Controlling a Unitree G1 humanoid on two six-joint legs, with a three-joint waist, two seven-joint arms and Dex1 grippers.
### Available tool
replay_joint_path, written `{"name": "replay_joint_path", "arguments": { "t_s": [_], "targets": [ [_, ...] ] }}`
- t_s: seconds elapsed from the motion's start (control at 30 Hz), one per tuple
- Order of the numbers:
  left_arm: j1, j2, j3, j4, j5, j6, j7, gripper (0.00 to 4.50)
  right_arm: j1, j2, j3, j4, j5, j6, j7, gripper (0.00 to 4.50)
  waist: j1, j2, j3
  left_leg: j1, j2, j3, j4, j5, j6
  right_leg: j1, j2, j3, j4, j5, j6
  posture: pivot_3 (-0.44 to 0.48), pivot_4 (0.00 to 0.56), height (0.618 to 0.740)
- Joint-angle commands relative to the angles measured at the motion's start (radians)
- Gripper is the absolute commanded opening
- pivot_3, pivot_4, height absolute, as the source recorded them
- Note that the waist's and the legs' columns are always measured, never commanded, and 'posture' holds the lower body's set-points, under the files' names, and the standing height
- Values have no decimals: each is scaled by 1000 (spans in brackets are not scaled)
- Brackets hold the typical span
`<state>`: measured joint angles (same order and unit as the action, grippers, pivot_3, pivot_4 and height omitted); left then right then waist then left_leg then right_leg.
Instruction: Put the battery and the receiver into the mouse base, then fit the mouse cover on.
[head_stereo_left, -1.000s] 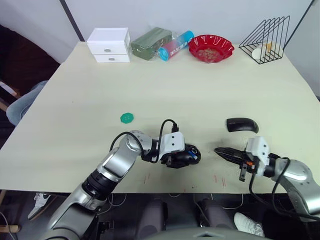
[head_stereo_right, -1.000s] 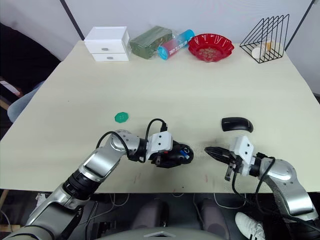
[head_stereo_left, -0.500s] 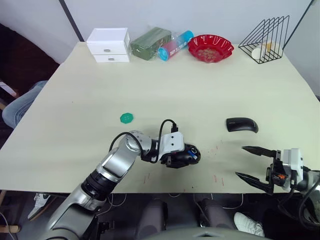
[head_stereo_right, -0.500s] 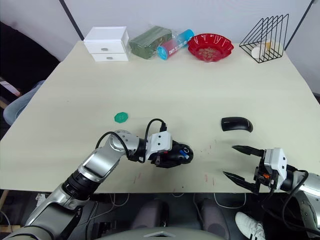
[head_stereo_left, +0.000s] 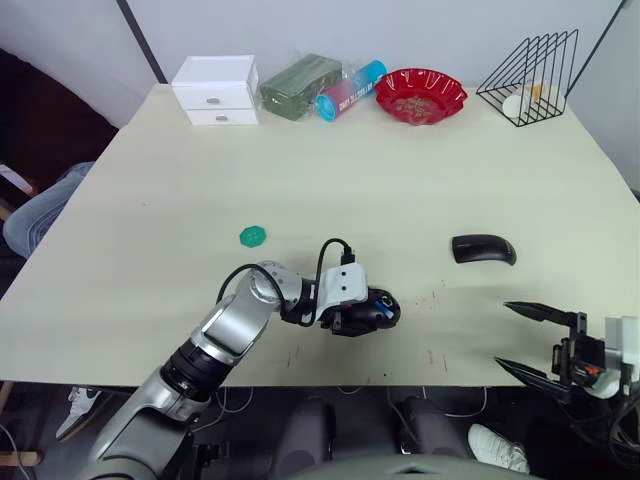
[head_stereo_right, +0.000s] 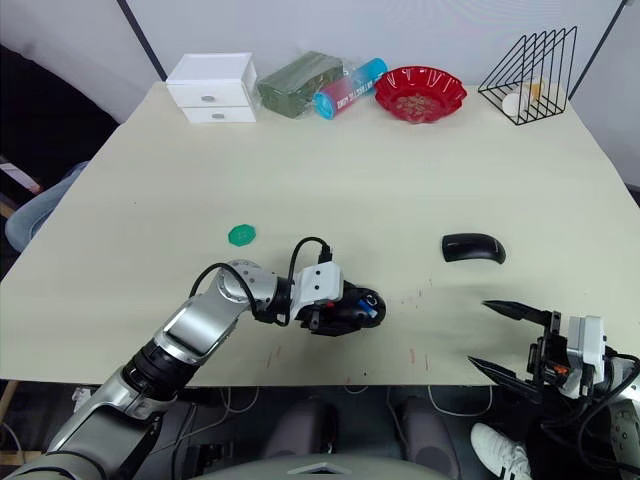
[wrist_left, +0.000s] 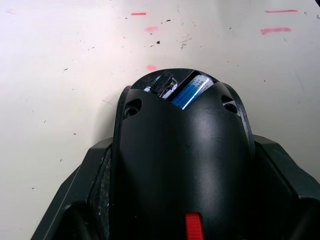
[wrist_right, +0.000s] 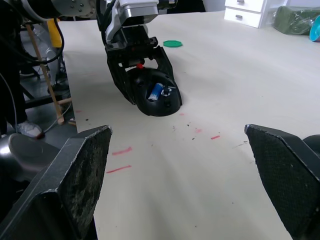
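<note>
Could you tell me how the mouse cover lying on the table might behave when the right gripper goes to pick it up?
The cover looks like a stiff, thin shell, so probably light. Its glossy, curved top may let the fingers slip unless they close on its edges. Lying alone on the bare table, it may well skid if nudged sideways.
</note>
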<state>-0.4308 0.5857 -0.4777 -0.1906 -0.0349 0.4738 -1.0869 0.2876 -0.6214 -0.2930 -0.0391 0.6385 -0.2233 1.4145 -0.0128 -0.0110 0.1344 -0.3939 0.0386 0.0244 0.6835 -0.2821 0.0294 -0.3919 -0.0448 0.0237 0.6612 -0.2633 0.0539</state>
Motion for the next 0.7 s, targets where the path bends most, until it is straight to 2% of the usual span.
{"name": "replay_joint_path", "arguments": {
  "t_s": [0.03, 0.13, 0.4, 0.57, 0.7],
  "targets": [
    [14, 25, 7, 13, 19, 19, 11, 4441, 2, 4, -31, -9, 20, -19, 8, 4500, 0, 0, 0, 0, 0, 0, 0, 0, 0, 0, 0, 0, 0, 0, 0, 0, 150, 740],
    [2, 32, 7, 29, 37, -11, 18, 4482, -1, 5, -29, -12, 21, -16, 3, 4500, 1, 1, 1, 0, 0, 0, 0, 0, 0, 0, 0, 0, 0, 0, 0, 0, 150, 740],
    [20, 19, 57, 20, -25, -44, 18, 4482, -9, 5, -26, -16, 27, -11, 4, 4500, 2, 2, 3, 0, 0, 0, 0, 0, 0, 0, 0, 0, 0, 0, 0, 0, 150, 740],
    [54, 26, 116, -9, -99, -94, -13, 4482, -13, 6, -21, -15, 27, -9, 5, 4500, 3, 4, 7, -1, 0, 0, 0, 0, 0, 0, 0, 0, 0, 0, 0, 0, 150, 740],
    [111, 54, 234, -33, -204, -185, -63, 4482, -19, 10, -18, -27, 39, 2, 2, 4500, 2, 5, 9, -1, 0, 0, 0, 0, 0, -1, -1, 0, 0, 0, 0, 0, 150, 740]
  ]
}}
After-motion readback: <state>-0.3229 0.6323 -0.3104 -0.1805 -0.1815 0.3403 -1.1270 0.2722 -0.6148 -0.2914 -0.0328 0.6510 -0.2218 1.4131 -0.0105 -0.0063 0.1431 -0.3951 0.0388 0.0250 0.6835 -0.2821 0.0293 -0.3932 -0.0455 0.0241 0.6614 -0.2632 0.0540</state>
